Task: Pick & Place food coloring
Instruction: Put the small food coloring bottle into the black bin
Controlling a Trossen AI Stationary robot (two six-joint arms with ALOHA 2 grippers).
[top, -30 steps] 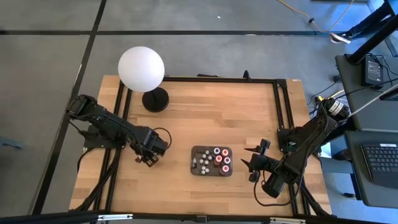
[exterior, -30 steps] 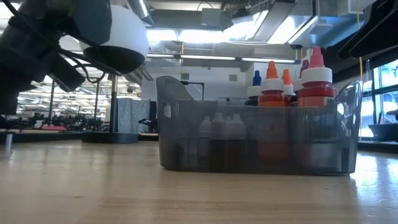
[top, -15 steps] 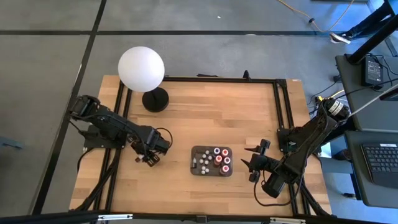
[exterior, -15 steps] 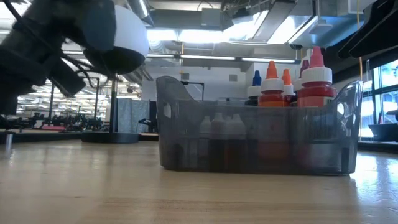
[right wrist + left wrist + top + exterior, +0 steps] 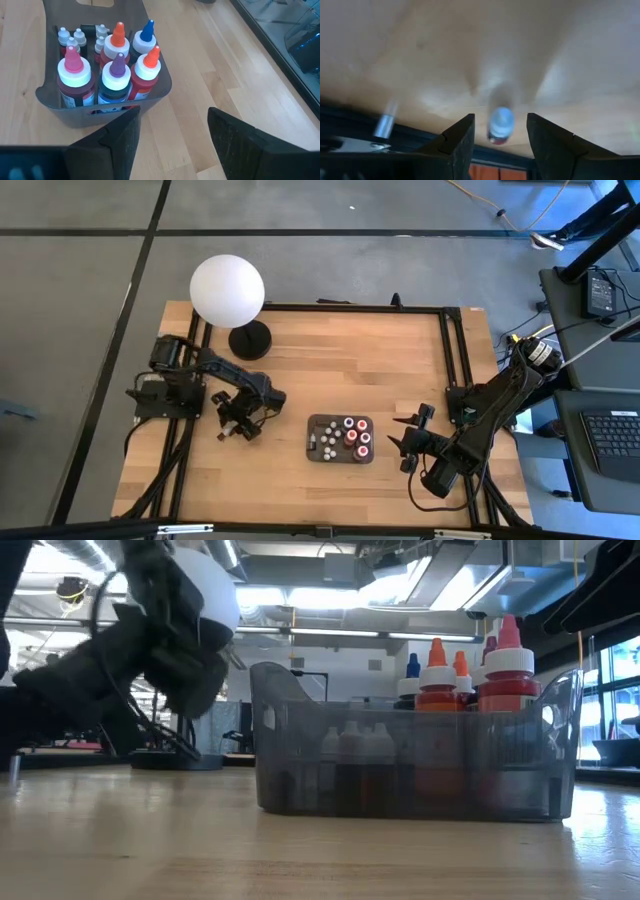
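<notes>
I count the bottles (image 5: 105,60) standing upright, packed close in the grey tray (image 5: 160,90) on the bench (image 5: 380,370). Five are larger, with white collars and pointed tips: pink (image 5: 73,67), purple (image 5: 117,72), an orange one (image 5: 148,62) nearest me, another orange one (image 5: 117,39) and blue (image 5: 143,37) behind. Their bodies read dark red and blue-green through the tray wall. Several tiny white-capped droppers (image 5: 67,37) cluster at the far side of the tray. In the left wrist view I see one small bottle (image 5: 500,124), pale blue with a reddish end, blurred, between the left tool's fingers (image 5: 460,137); I can't tell if it is touched.
</notes>
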